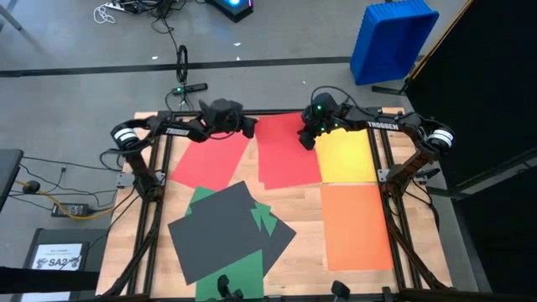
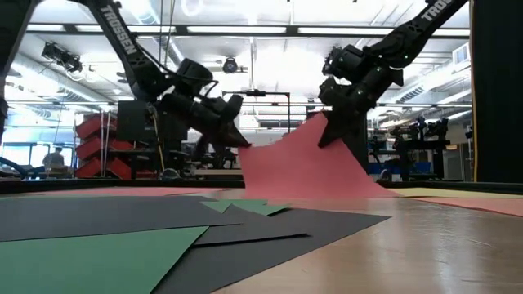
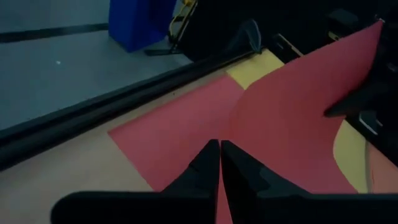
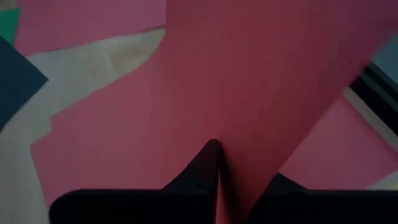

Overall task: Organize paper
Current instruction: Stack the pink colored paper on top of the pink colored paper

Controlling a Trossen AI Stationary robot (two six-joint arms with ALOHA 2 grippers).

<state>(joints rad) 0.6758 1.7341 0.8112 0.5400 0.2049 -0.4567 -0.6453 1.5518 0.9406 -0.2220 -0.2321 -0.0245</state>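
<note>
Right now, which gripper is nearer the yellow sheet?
Right. The right gripper, shut on the lifted red sheet, sits just beside the yellow sheet. The left gripper pinches the same red sheet's opposite far corner, farther away.

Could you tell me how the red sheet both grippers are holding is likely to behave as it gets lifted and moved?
Probably floppy: the red sheet sags in a curve between the left gripper and the right gripper, both shut on its edge. It looks thin and light, so it may flutter, or tear if the arms pull apart.
</note>
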